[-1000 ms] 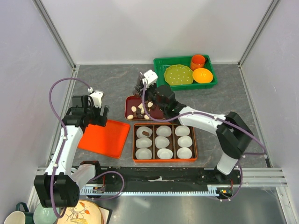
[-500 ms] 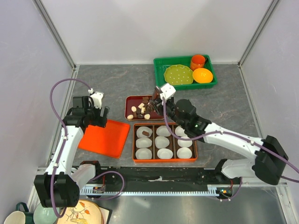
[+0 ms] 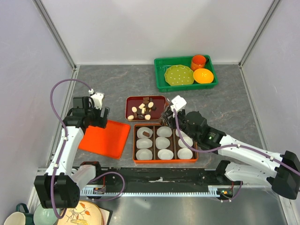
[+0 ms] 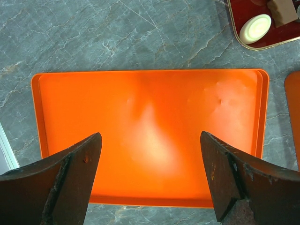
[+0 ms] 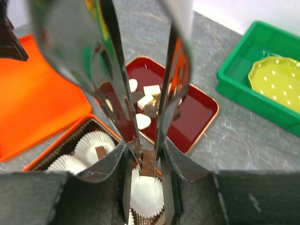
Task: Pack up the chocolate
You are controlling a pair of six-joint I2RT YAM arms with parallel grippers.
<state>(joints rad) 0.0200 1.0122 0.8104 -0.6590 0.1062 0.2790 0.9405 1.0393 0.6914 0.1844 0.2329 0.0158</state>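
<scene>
1. Nearest the arm bases, an orange box (image 3: 164,161) sits on the table (image 3: 225,103). It holds nine white paper cups (image 3: 164,153) in three rows.
2. The far left cup holds one dark piece (image 3: 146,134) of chocolate.
3. Left of the box lies a flat orange tray (image 3: 105,139). The left gripper (image 4: 149,137) hangs over it with its jaws spread wide and nothing between them.
4. The right gripper (image 5: 148,157) is over the far row of the box. Its jaws stand narrow around metal tongs, which pinch a dark cube (image 5: 148,165) of chocolate at their tips.
5. The cube hangs over the middle paper cup, beside the one with the dark piece. I cannot tell whether it touches the paper.
6. Just beyond the box, a red tray (image 3: 159,102) carries the loose chocolates (image 3: 141,108), both dark brown and cream-white.
7. Farthest back, a green bin (image 3: 160,77) holds a dotted yellow-green plate (image 3: 178,75), an orange cup (image 3: 198,61) and an orange bowl (image 3: 203,75).
</scene>
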